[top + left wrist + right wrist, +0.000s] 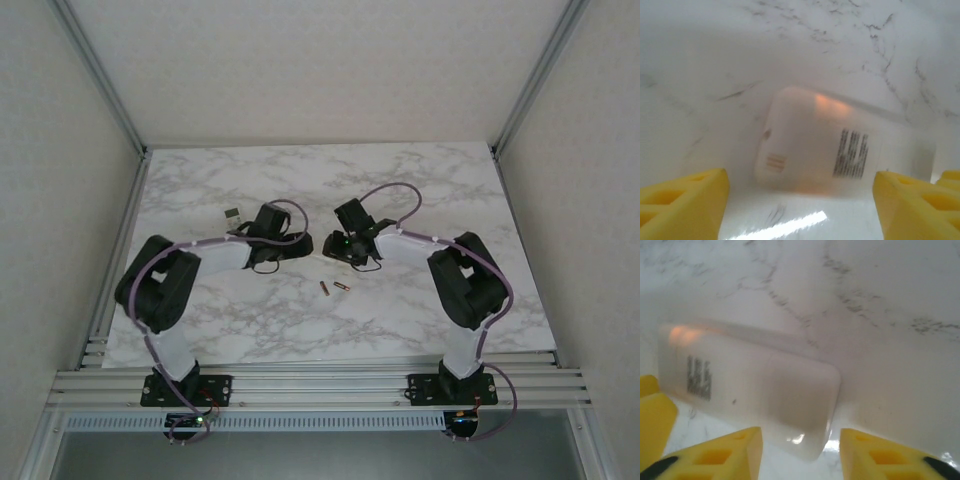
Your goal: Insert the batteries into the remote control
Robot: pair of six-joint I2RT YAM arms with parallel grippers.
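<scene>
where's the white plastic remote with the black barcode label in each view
left wrist: white plastic remote, centre to right.
right wrist: remote, left of centre.
top external: too pale against the marble table to pick out.
shared landmark: its black barcode label.

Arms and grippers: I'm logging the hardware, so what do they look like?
The left arm and right arm have black joints, white links and a lilac cable along each. The left gripper and right gripper have yellow fingers with triangular cut-outs.
</scene>
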